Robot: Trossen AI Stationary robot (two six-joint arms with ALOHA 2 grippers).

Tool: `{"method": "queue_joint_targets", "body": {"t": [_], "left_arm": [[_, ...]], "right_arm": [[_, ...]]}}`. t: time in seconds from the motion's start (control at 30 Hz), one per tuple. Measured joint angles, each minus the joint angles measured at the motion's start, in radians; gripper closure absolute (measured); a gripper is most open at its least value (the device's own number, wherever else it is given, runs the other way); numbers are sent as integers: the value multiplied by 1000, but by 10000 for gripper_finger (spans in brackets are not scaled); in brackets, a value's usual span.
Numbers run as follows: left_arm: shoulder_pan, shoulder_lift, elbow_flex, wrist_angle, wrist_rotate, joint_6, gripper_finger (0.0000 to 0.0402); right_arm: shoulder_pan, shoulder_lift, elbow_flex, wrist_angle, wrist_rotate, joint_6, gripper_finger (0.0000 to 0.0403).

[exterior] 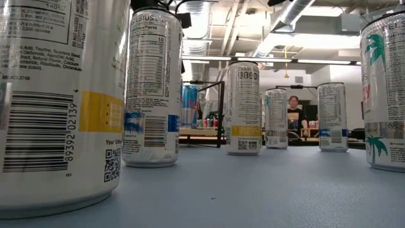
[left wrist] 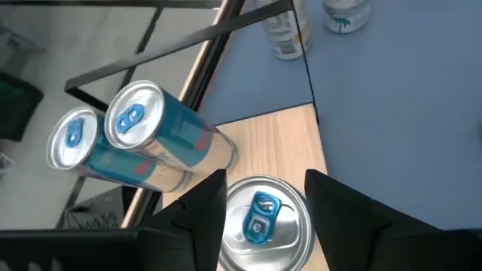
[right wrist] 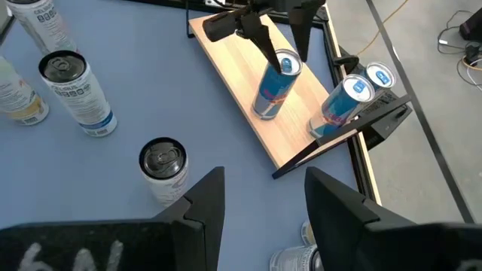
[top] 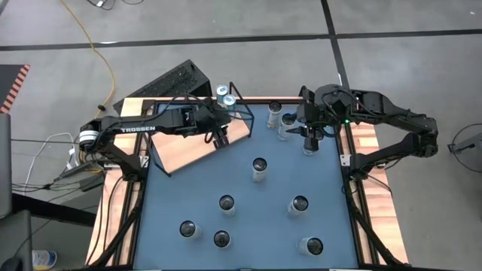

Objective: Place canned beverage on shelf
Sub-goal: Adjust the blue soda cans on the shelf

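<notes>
The shelf, a pale-wood board (top: 188, 150) with a black wire frame (top: 241, 113) at its far end, lies at the table's far left. A blue canned beverage (right wrist: 273, 86) stands upright on the board, with my left gripper (left wrist: 263, 181) part open just above its upper end. Two more blue cans (right wrist: 350, 98) stand side by side at the frame end. My right gripper (right wrist: 263, 175) hangs open high over the table's far right (top: 309, 135), holding nothing. My left gripper holds nothing; the blue can's top end is just beyond its two fingertips. The fingers (right wrist: 263, 45) come slanting down from the table's left side. The can stays upright with its base on the board.
Several white cans stand on the blue tabletop: one at the middle (top: 260, 167), others toward the near edge (top: 226, 203) (top: 300, 205), and two under my right arm (top: 275, 113). A person (exterior: 294, 111) sits in the room beyond.
</notes>
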Motion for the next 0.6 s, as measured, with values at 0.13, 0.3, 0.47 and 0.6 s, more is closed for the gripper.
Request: {"method": "queue_joint_targets", "body": {"t": [0.13,0.3,0.47,0.6], "left_arm": [[0,0,0,-4,17,38,234],[0,-28,0,-7,-13,64,213],[0,-58,1,-4,-25,12,149],[16,-49,2,-43,-23,-92,106]], "right_arm": [[0,0,0,-2,0,0,235],[0,0,0,-25,0,15,235],[0,0,0,-35,0,17,235],[0,0,0,-34,0,16,235]]}}
